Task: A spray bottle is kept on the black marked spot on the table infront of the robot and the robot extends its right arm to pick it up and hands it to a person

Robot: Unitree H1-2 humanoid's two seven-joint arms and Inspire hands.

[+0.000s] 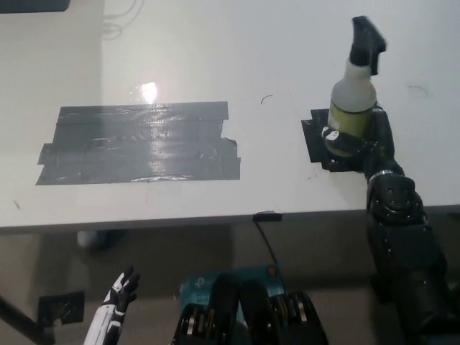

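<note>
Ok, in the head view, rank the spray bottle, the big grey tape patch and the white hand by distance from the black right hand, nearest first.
1. Spray bottle: held in the right hand, over the black marked spot.
2. Grey tape patch: mid-table, toward the left.
3. Left hand: lower left, below the table edge.

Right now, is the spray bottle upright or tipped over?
Upright: the spray bottle stands over the black tape square, nozzle on top, with the right robot hand wrapped around its base.
</note>
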